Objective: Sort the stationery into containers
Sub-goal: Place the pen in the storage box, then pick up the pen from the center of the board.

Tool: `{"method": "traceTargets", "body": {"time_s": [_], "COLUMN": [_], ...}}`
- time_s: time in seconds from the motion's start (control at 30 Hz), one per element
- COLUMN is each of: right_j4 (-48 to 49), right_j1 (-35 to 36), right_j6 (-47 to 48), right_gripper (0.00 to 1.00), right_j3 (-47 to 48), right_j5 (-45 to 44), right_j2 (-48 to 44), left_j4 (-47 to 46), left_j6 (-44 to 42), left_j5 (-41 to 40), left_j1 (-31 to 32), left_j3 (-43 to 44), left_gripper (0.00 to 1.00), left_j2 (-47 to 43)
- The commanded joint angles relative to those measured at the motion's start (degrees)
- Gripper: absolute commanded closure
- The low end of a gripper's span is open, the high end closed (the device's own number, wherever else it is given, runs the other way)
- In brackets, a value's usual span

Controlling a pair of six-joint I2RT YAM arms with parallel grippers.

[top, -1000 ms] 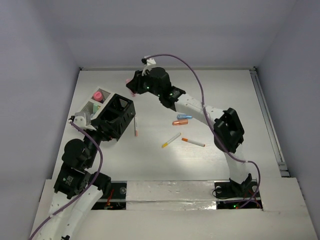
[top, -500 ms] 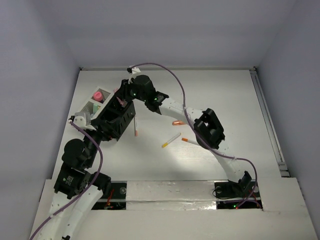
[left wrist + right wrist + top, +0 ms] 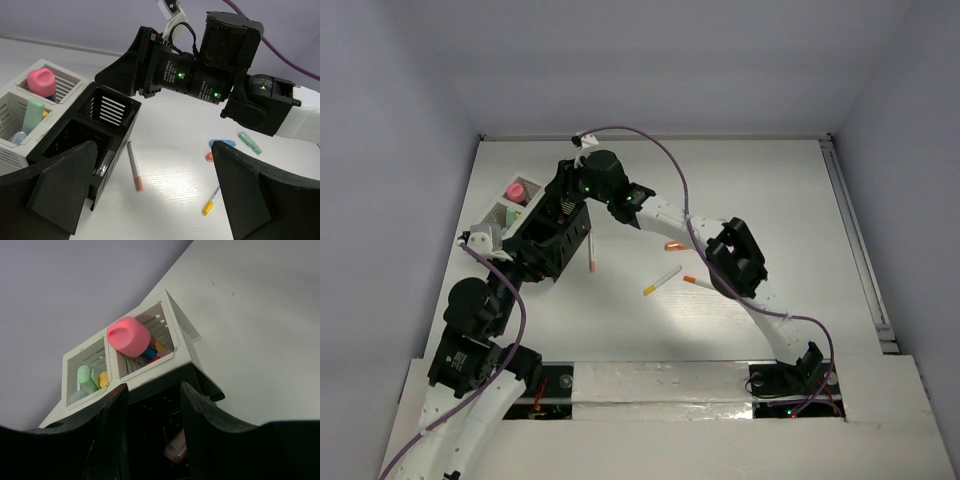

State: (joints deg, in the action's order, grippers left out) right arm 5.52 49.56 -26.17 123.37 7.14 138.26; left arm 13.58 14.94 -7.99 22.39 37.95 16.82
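The black box [image 3: 552, 238] stands at the left beside the white box [image 3: 498, 213]. My right gripper [image 3: 563, 193] hangs open just over the black box's far compartment; in the right wrist view [image 3: 152, 412] a pink marker [image 3: 177, 447] lies loose inside that compartment, below the spread fingers. My left gripper [image 3: 155, 200] is open and empty, low beside the black box [image 3: 107, 130]. On the table lie an orange-ended pen [image 3: 134, 166], a yellow-ended pen [image 3: 212, 200], and blue [image 3: 222, 143], orange [image 3: 209, 157] and green [image 3: 249, 142] markers.
The white box [image 3: 145, 371] holds a big pink marker [image 3: 129, 336], a green marker [image 3: 86, 379] and smaller coloured items. Another orange-ended pen [image 3: 692, 281] lies partly under the right arm. Walls close the table at the back and sides.
My right arm swung left from the back of the table to over the black box. The pink item at its fingertips now lies inside the box. The left arm has not moved.
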Motion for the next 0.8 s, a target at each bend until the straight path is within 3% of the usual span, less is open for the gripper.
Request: {"method": "traceTargets", "body": {"time_s": [0.0, 0.17, 0.33, 0.47, 0.6, 0.77], "right_j4": [2.74, 5.72, 9.76, 8.90, 4.25, -9.80], "right_j1": [0.45, 0.45, -1.65, -9.27, -18.41, -25.91], "right_j6": [0.42, 1.12, 5.69, 5.52, 2.63, 1.83], "right_gripper": [0.47, 0.44, 0.45, 0.48, 0.49, 0.45], "right_j3": [0.12, -5.67, -24.34, -42.00, -57.22, -63.60], "right_j5": [0.60, -2.46, -8.70, -12.67, -14.16, -17.24], "right_j2": [-1.94, -6.83, -18.61, -30.39, -41.47, -49.21], "left_j4": [-1.98, -1.89, -1.98, -1.98, -2.07, -1.90], "left_j6": [0.00, 0.00, 0.00, 0.00, 0.00, 0.00], "left_j5": [0.43, 0.34, 0.52, 0.78, 0.61, 0.34], "left_j1": [-0.24, -0.24, -0.24, -0.24, 0.90, 2.65], "left_j3": [0.72, 0.63, 0.72, 0.72, 0.80, 0.81], "left_gripper": [0.01, 0.01, 0.01, 0.01, 0.01, 0.01], "left_j2": [0.41, 0.32, -0.47, -1.44, -2.84, -3.98]}}
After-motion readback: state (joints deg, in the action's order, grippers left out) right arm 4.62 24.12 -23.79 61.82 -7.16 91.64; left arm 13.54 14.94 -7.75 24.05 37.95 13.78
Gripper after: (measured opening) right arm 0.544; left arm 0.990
